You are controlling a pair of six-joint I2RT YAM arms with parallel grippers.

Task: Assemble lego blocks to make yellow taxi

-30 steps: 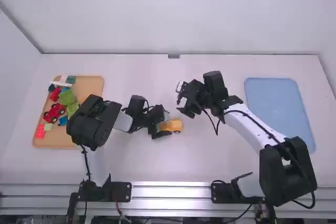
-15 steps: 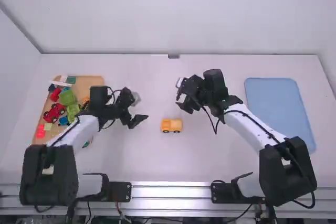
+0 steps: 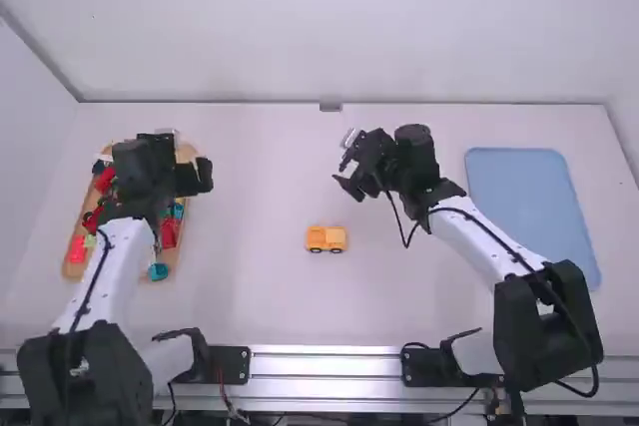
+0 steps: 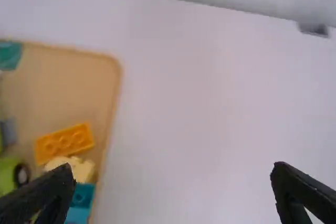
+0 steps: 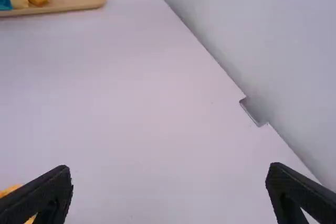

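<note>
My left gripper [image 3: 192, 177] is over the right side of the block tray in the high view; in the left wrist view this gripper [image 4: 173, 192] is wide open and empty. A studded orange-yellow block [image 4: 65, 143] lies in the tray beside a pale yellow block [image 4: 79, 169]. An orange-yellow block piece with dark wheels [image 3: 326, 238] stands alone on the middle of the table. Beyond it and slightly right, my right gripper [image 3: 351, 185] hangs above the table; seen from its own wrist, the gripper [image 5: 168, 195] is open with nothing held.
The wooden tray [image 3: 75, 272] at the left holds several loose blocks, including a red one [image 3: 105, 180] and a teal one [image 3: 158, 271]. A flat blue tray [image 3: 534, 207] lies at the right. A back wall [image 3: 329, 27] bounds the table.
The left arm has swung left from the wheeled orange-yellow piece to the wooden tray, leaving that piece standing on the table. The right arm has barely shifted.
</note>
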